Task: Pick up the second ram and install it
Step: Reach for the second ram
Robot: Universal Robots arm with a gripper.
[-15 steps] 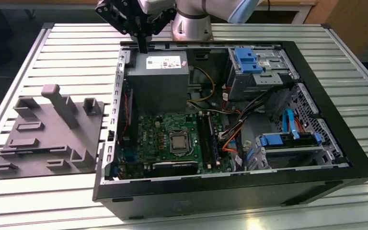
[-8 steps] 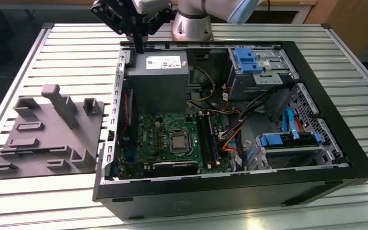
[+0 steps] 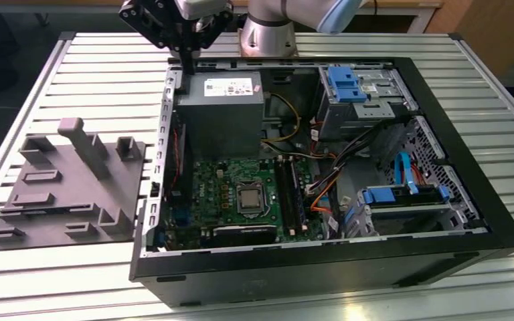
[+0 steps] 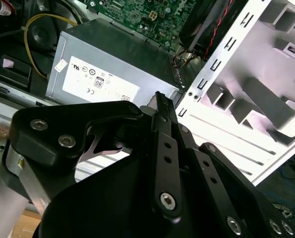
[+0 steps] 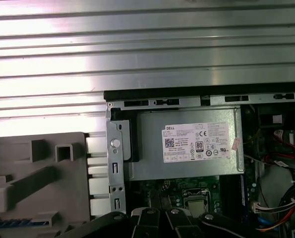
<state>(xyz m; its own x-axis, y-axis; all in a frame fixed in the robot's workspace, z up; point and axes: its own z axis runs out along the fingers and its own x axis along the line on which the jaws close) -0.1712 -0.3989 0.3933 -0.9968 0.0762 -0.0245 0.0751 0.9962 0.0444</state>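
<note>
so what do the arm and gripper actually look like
The arm is a silver-grey tube with a pale blue joint cap. The gripper is matte black, built of flat linkage bars pinned with silver screws.

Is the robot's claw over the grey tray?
No. In the exterior view the gripper hangs over the case edge by the power supply, away from the tray.

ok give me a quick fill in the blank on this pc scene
The grey tray sits on the exterior view's ___ of the computer case.
The grey box nearest the gripper is the power ___.
The drive bay latches are coloured ___.
Missing: left, supply, blue.
</note>
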